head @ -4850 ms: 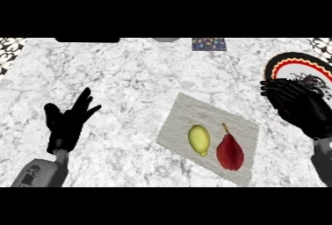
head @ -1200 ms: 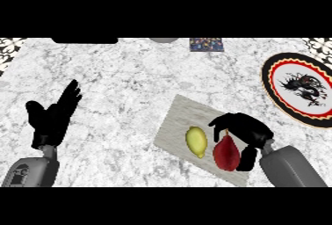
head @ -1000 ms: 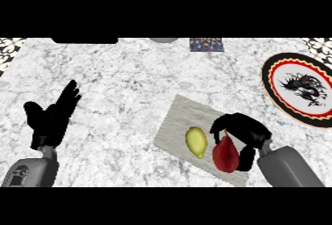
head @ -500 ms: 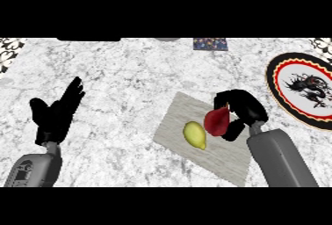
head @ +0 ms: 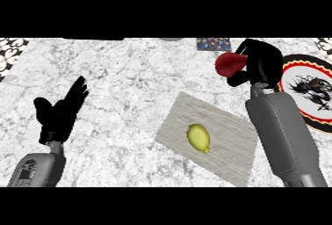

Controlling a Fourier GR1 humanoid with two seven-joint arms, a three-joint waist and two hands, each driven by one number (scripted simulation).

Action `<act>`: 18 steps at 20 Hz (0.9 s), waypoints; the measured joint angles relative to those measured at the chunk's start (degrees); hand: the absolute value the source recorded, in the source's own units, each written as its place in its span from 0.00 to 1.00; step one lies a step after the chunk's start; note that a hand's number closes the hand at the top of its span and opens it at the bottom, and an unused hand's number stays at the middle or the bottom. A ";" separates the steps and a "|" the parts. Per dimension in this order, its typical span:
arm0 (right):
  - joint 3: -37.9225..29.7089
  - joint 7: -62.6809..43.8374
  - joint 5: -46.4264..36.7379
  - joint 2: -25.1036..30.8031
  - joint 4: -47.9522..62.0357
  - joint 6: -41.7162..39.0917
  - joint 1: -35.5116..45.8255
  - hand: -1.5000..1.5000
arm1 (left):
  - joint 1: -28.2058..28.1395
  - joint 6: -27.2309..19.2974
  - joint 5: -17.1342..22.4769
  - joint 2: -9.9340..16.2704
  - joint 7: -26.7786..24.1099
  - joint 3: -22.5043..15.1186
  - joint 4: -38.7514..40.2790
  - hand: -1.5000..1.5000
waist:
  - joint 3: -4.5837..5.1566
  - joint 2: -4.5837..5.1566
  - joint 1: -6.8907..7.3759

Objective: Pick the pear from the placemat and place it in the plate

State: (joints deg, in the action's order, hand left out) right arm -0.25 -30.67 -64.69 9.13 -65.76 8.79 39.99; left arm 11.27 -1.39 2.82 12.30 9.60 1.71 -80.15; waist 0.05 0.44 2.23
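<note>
The right hand (head: 259, 61) is raised beyond the placemat (head: 214, 136), its fingers curled round the red pear (head: 228, 64), just left of the plate (head: 304, 72). The left hand (head: 59, 113) rests with straight fingers at the left. A yellow lemon (head: 198, 138) lies on the placemat, on a marbled white counter (head: 130, 83).

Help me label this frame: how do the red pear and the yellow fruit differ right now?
The red pear is held up in the right hand, fingers curled round it, off the placemat; the yellow fruit lies untouched on the placemat. The pear is dark red, the other fruit pale yellow-green. Neither is on the plate.
</note>
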 measured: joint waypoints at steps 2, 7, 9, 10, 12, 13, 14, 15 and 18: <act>-0.45 -4.01 -4.17 -0.09 1.36 4.61 1.83 1.00 | -0.31 0.26 0.17 0.20 0.08 0.23 0.12 0.50 | 0.00 -0.02 -0.19; -3.83 -9.83 -8.37 0.30 5.46 12.93 4.73 1.00 | -0.78 0.48 0.22 0.72 -0.29 1.05 0.06 0.50 | -0.03 -0.15 -0.93; -6.05 -10.43 -8.01 1.16 7.96 15.51 5.94 1.00 | -0.39 0.12 0.09 0.62 0.66 1.14 -0.39 0.50 | -0.05 -0.16 -1.10; -6.95 -10.34 -7.48 1.58 8.29 16.61 6.01 1.00 | -0.37 -0.02 -0.06 0.44 0.23 1.26 0.16 0.50 | -0.05 -0.18 -1.28; -9.18 -9.28 -5.47 3.05 9.34 18.20 6.13 1.00 | -0.01 -0.37 -0.46 0.25 0.21 1.34 0.54 0.50 | -0.06 -0.21 -1.51; -10.02 -8.68 -4.63 4.12 9.40 18.19 5.72 1.00 | 0.13 -0.34 -0.47 0.33 0.20 1.56 0.76 0.50 | -0.05 -0.25 -1.65; -11.15 -7.68 -3.58 5.17 10.19 19.03 5.41 1.00 | -0.73 -0.15 -0.22 0.50 0.80 1.61 -0.74 0.50 | -0.06 -0.28 -1.57; -12.28 -6.67 -2.76 6.21 11.63 20.14 5.21 1.00 | -0.98 0.26 -0.20 0.77 0.38 1.77 -0.57 0.50 | -0.06 -0.25 -1.55; -14.66 -4.32 -0.83 8.68 14.73 22.46 4.33 1.00 | -0.45 0.13 -0.41 0.46 0.85 1.84 -0.35 0.50 | -0.07 -0.25 -1.68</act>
State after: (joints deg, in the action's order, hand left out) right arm -14.91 -34.99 -65.51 17.81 -51.04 31.25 44.32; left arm 10.82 -1.26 2.40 12.76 10.45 3.55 -80.50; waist -0.02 0.19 0.55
